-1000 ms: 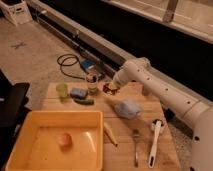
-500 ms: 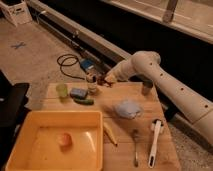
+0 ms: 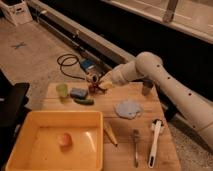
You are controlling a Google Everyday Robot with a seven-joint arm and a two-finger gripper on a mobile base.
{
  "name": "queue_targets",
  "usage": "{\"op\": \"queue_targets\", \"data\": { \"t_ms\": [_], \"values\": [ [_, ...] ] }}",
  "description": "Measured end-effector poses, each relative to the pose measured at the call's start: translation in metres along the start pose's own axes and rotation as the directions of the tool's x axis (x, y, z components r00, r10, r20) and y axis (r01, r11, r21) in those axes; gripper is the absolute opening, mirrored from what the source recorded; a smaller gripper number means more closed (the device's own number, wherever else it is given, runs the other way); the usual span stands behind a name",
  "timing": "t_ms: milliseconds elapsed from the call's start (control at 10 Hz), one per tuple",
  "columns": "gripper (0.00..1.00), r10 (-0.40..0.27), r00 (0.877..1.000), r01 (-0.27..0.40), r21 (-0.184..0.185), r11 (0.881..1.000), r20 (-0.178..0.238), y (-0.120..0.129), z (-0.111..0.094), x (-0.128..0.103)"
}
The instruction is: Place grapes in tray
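The grapes (image 3: 93,86), a small dark reddish bunch, are at the back edge of the wooden board, just right of the blue sponge. My gripper (image 3: 96,82) reaches in from the right on a white arm (image 3: 150,67) and is shut on the grapes, which show at its tips. The tray (image 3: 20,145), a large yellow bin, stands at the front left and holds a pale orange fruit (image 3: 64,139). The gripper is behind the tray's far right corner, a short way off.
On the board (image 3: 120,145) lie a green cup (image 3: 62,90), a blue sponge (image 3: 78,92), a green vegetable (image 3: 84,100), a blue cloth (image 3: 128,108), a dark cup (image 3: 146,87), a banana (image 3: 109,133), and utensils (image 3: 155,141). A cable (image 3: 67,65) lies behind.
The arm swung left along the back of the board, rose, then dropped slightly. The gripper stayed shut throughout.
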Motion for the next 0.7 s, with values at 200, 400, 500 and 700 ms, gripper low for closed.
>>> {"op": "queue_targets", "data": {
  "t_ms": [200, 400, 500, 700],
  "values": [
    [0.07, -0.01, 1.0, 0.008, -0.108, 0.994, -0.016, 0.03, 0.004, 0.007],
    [0.07, -0.016, 1.0, 0.013, -0.171, 0.985, -0.016, 0.045, 0.005, 0.01],
    [0.07, -0.016, 1.0, 0.013, -0.173, 0.985, -0.015, 0.045, 0.005, 0.01],
    [0.07, -0.017, 1.0, 0.014, -0.173, 0.985, -0.016, 0.045, 0.006, 0.009]
  ]
}}
